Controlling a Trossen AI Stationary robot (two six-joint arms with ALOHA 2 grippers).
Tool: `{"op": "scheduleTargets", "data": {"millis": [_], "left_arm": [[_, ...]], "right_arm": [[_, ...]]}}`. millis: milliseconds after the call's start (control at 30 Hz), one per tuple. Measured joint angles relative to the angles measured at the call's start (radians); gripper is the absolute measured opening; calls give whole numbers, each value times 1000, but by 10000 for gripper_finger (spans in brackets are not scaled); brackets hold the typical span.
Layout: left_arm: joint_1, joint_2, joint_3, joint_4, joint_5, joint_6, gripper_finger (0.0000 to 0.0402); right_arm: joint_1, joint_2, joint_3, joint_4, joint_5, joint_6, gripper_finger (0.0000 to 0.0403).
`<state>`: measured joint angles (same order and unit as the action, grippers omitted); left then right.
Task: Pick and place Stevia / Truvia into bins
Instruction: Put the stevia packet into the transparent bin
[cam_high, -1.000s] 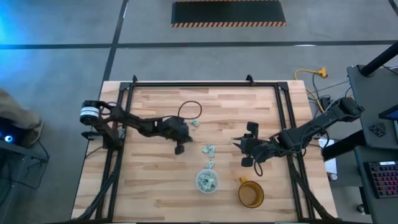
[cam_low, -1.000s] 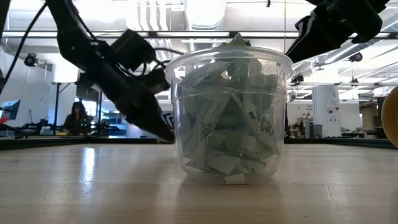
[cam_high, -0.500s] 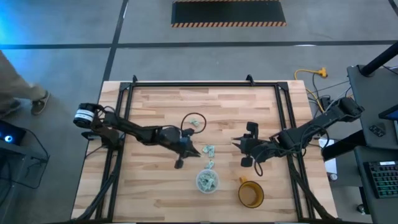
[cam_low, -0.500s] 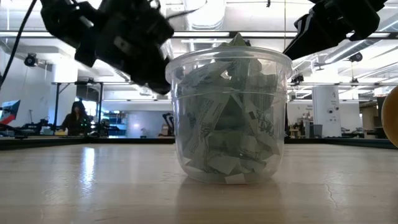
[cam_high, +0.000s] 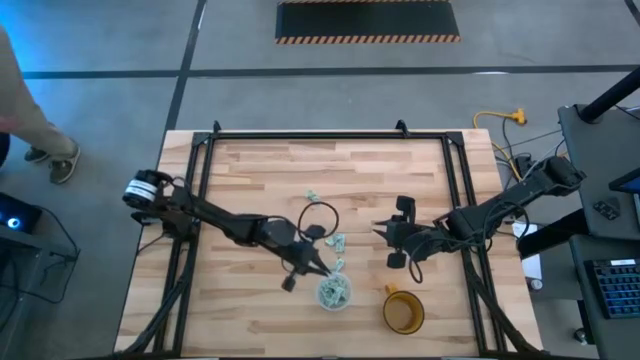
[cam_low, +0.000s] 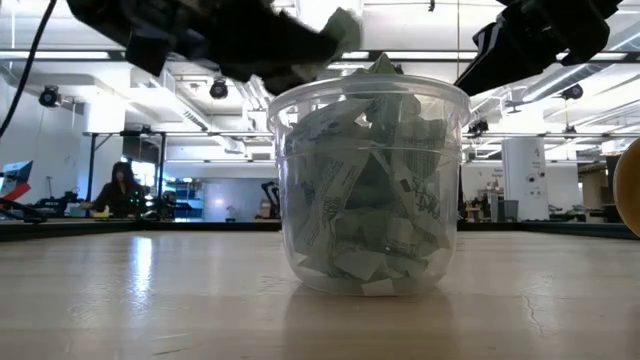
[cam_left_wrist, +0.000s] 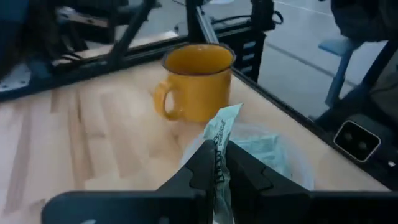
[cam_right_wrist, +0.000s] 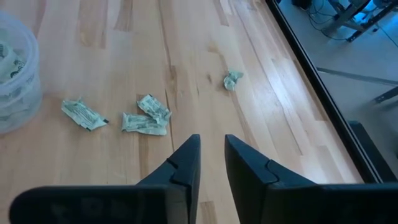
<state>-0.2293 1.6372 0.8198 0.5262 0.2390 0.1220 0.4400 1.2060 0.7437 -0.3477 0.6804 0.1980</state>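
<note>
I am pinching a pale green paper sachet (cam_left_wrist: 221, 138) in my left gripper (cam_left_wrist: 217, 163), its jaws closed on it right above the clear round plastic cup (cam_high: 333, 291). My right gripper (cam_right_wrist: 211, 163) is hanging over the desk (cam_high: 260, 170) with its jaws slightly parted, holding nothing.

cup (cam_high: 333, 291): near the table's (cam_high: 250, 170) front edge, about mid-width — sachets inside
mug (cam_high: 403, 311): just right of the cup
loose sachets (cam_high: 335, 241): on the table behind the cup
left gripper (cam_high: 322, 272): over the cup's left rim — sachet (cam_left_wrist: 222, 134) between its fingers
right gripper (cam_high: 384, 232): right of the loose sachets
</note>
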Motion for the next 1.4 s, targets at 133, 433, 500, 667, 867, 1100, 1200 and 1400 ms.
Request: {"op": "scheduleTargets", "data": {"millis": [133,433,500,667,867,1100,1200,1400], "left_arm": [[-15,54,38,-4,35,19,13],[-34,186,135,-47,103,40,13],[-34,199,156,-80,102,51,14],[-35,199,155,-109,99,52,52],[-34,185,154,-118,97,49,146],[-35,125,148,-122,97,41,232],[-35,69,140,-200,44,41,247],[-35,-67,120,-541,-328,-8,248]], "right_arm": [[0,0,0,12,0,0,60],[0,0,-2,28,-1,-8,59],[0,1,-2,34,-3,-8,59],[0,3,-5,37,-5,-16,59],[0,6,-9,39,-6,-18,59],[0,6,-10,39,-7,-15,59],[0,6,-17,45,-24,14,59],[-30,10,-87,284,-231,-63,59]]}}
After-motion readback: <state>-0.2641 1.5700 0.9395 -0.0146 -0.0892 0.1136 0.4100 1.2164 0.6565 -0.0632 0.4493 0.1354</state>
